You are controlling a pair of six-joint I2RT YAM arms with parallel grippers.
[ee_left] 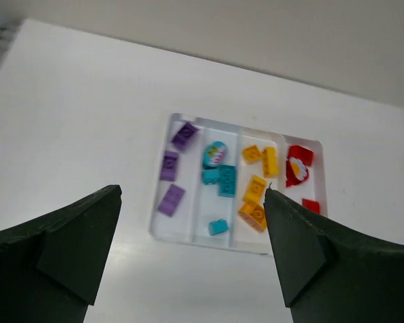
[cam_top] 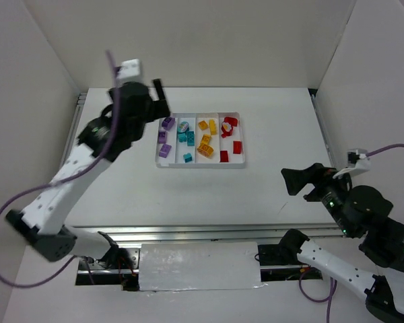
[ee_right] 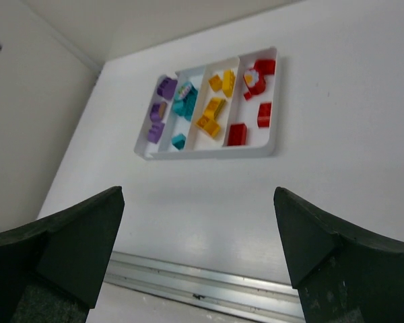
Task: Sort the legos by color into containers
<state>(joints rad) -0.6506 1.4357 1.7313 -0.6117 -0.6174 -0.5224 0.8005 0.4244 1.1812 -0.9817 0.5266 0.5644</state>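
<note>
Bare white surface (cam_top: 269,182) rings the shallow white four-compartment plastic tray (cam_top: 200,165) in front, to its right and behind, leaving open passage there. The black left gripper (cam_top: 161,99), fingers spread, hangs just beside the tray's far-left corner and crowds that side. The black right gripper (cam_top: 299,178), fingers also spread, sits well apart from the tray, toward the right. Pale enclosure walls (cam_top: 34,67) bound the left, right and back.

Nothing readable is showing up anywhere in these shots, no labels, brands, numbers or signs on any surface; any markings are just too small to make out.
</note>
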